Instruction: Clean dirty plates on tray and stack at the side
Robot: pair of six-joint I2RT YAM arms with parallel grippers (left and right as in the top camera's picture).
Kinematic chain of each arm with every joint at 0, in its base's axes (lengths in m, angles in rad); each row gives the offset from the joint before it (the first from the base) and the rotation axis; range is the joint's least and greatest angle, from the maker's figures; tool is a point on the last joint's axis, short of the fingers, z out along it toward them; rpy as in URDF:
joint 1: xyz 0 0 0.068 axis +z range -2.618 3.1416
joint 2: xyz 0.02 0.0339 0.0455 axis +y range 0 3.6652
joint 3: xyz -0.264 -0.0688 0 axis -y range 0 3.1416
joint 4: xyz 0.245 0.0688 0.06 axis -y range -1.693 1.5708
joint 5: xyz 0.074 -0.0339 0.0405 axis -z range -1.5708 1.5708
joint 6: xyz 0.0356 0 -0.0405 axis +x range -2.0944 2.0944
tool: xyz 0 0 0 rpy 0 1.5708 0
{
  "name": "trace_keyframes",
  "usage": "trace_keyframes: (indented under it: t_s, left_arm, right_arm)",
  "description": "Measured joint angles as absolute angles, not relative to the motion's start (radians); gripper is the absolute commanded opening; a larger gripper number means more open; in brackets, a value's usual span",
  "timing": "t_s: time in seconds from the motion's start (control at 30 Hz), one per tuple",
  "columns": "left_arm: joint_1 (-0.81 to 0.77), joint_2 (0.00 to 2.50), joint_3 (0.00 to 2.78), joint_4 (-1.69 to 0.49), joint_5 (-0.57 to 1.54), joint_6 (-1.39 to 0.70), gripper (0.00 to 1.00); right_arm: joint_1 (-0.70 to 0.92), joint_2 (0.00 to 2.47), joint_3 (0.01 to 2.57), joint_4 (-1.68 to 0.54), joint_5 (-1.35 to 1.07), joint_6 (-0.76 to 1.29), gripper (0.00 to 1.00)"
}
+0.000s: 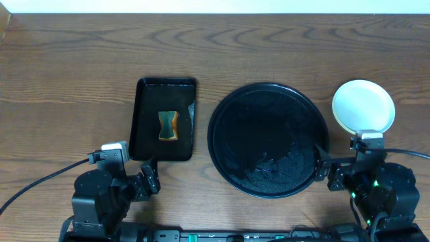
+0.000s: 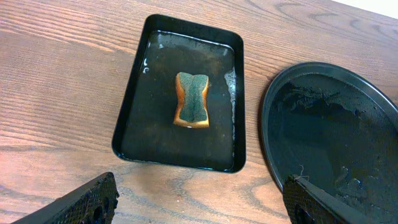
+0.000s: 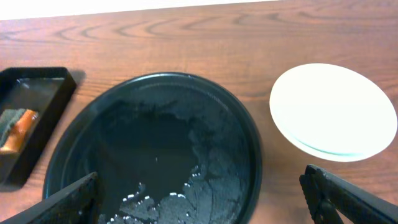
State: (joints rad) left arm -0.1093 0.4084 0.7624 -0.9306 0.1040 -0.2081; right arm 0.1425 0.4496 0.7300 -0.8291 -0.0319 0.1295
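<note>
Plates [image 1: 363, 106] lie stacked on the desk [image 1: 67, 81] just right of the tray [image 1: 248, 128], with none left on it, so I judge the job to be at its closing step. At near left, the left gripper [image 2: 199, 208] hangs well above the desk, jaws spread wide and holding nothing. Beyond it the sponge [image 2: 191, 99] rests in the wet small tray [image 2: 149, 124]. In the middle, the tray is bare but for a water film on its near side. Further right, the stack shows a pale plate on top and a mint rim beneath; I cannot make out a third. The right gripper [image 3: 202, 202] sits near the stack, jaws likewise wide and empty. Finishing well likely means keeping both arms raised, clear of the stack's rim.
</note>
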Motion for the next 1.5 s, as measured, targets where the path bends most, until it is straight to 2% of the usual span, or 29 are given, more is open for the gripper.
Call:
trace_keyframes:
  t_s: [0.57,0.73,0.87,1.0,1.3,1.5]
  left_arm:
    - [-0.109,0.408,0.762,-0.931,0.101,-0.208,0.86]
    - [-0.109,0.408,0.762,-0.931,0.101,-0.205,0.86]
    - [-0.109,0.408,0.762,-0.931,0.101,-0.205,0.86]
    - [-0.109,0.408,0.761,-0.931,0.101,-0.205,0.86]
    - [-0.109,0.408,0.760,-0.931,0.101,-0.205,0.87]
    - [-0.109,0.408,0.759,-0.930,0.101,-0.205,0.87]
  right_arm:
    - [0.142,0.449,0.724,-1.108,-0.026,0.130,0.99]
    - [0.142,0.440,0.723,-1.097,-0.026,0.130,0.99]
    - [0.142,0.378,0.712,-0.980,-0.026,0.122,0.99]
    - [0.139,0.269,0.643,-0.774,-0.026,0.096,0.99]
    - [0.125,0.062,0.316,-0.280,-0.026,0.078,0.99]
    - [0.125,0.014,0.131,0.001,-0.009,0.074,0.99]
